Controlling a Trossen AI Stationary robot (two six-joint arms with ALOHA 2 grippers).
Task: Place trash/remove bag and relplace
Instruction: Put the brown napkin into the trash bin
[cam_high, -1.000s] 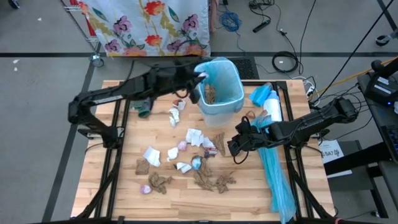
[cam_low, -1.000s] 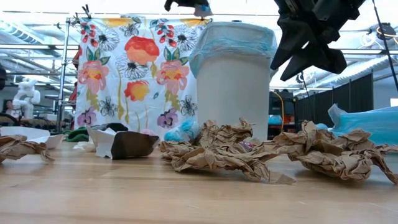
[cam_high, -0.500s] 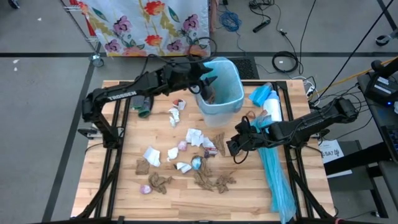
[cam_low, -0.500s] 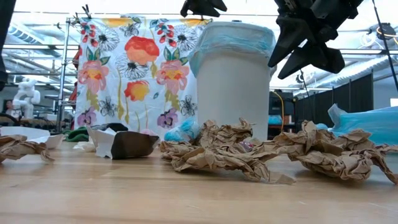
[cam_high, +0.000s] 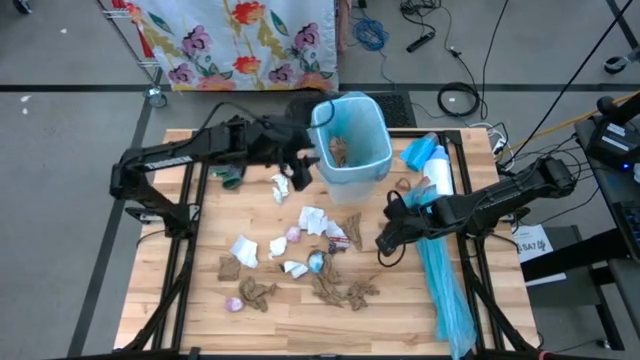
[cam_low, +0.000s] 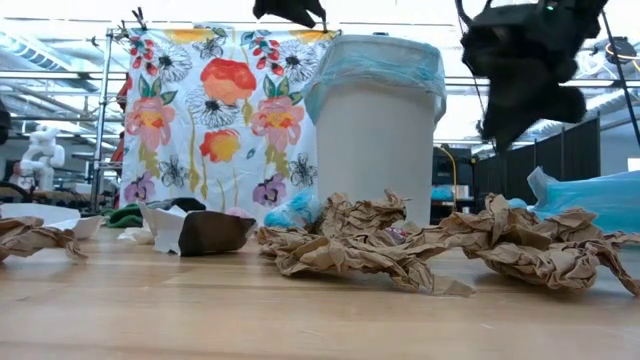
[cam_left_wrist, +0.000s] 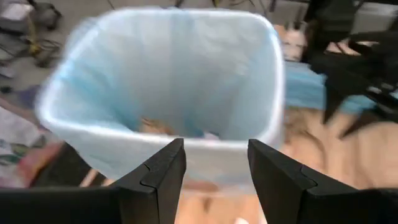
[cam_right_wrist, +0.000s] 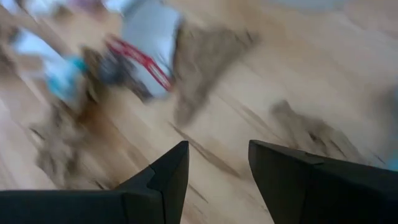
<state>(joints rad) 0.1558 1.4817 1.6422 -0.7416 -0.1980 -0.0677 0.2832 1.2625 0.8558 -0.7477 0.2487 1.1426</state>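
A white bin (cam_high: 352, 140) lined with a light-blue bag stands at the table's far middle, with brown paper (cam_high: 338, 150) inside. Trash scraps of brown paper and white tissue (cam_high: 305, 255) lie scattered on the wood in front of it; the low view shows them close up (cam_low: 380, 245). My left gripper (cam_high: 300, 168) hangs open just left of the bin, and its wrist view looks at the bin's rim (cam_left_wrist: 155, 134). My right gripper (cam_high: 384, 241) hovers open above the table, right of the scraps, with nothing between its fingers (cam_right_wrist: 217, 165).
Long light-blue plastic sheets (cam_high: 447, 275) and a bundle of them (cam_high: 425, 158) lie along the table's right side under the right arm. A green thing (cam_high: 230, 178) lies at the far left. A floral cloth (cam_high: 240, 40) hangs behind the table.
My left gripper went over the bin's opening, then drew back toward the table's left and near side, beside the bin. The pale scrap at its fingertips a second ago no longer shows there. My right gripper has tipped downward over the scraps.
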